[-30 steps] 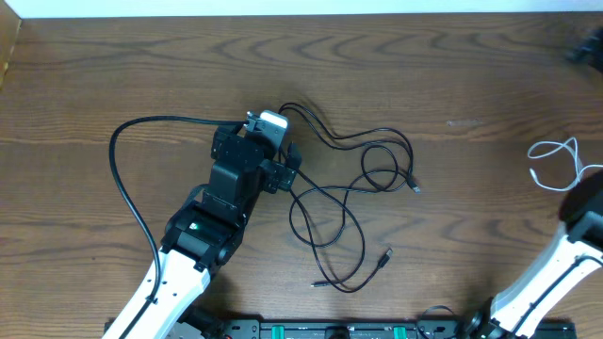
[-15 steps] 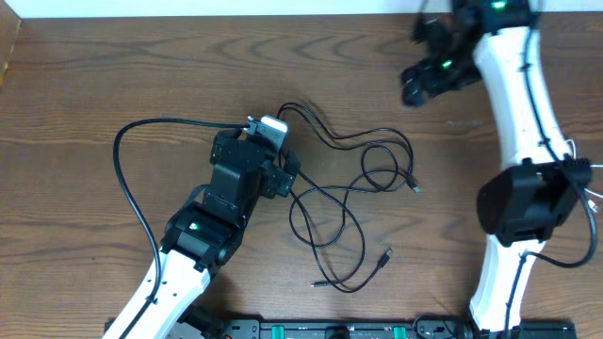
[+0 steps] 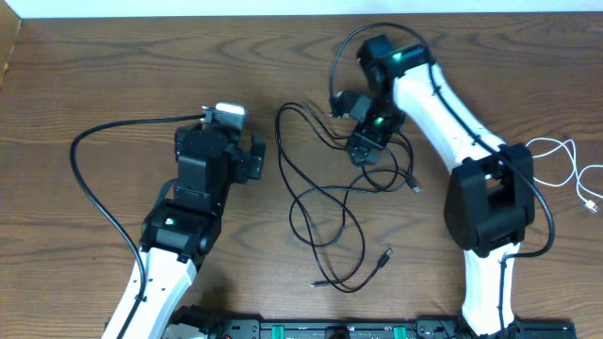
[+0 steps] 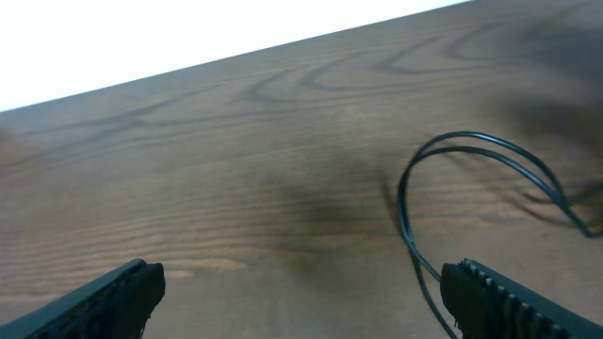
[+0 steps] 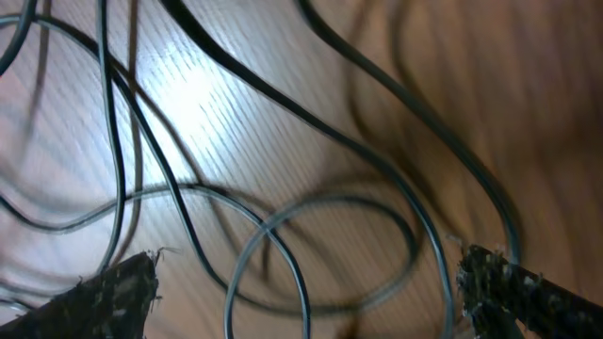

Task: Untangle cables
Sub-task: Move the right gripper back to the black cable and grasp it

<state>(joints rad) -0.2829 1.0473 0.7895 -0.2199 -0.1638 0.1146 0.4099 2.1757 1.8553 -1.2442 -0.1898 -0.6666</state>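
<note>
Black cable (image 5: 283,105): thin, loose tangled loops; under right gripper (image 5: 301,292), jaws wide open, empty; left gripper (image 4: 301,292) same.

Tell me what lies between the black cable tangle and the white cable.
In the overhead view, the right arm and bare table lie between the black cable and the white cable.

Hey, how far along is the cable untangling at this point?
Done: the white cable lies alone off to the right, clear of the black cable. In hand: nothing is gripped; the right gripper hangs open over the black loops, and the left gripper is open beside the tangle. Left: the black cable crosses itself in several loops and needs pulling straight.
</note>
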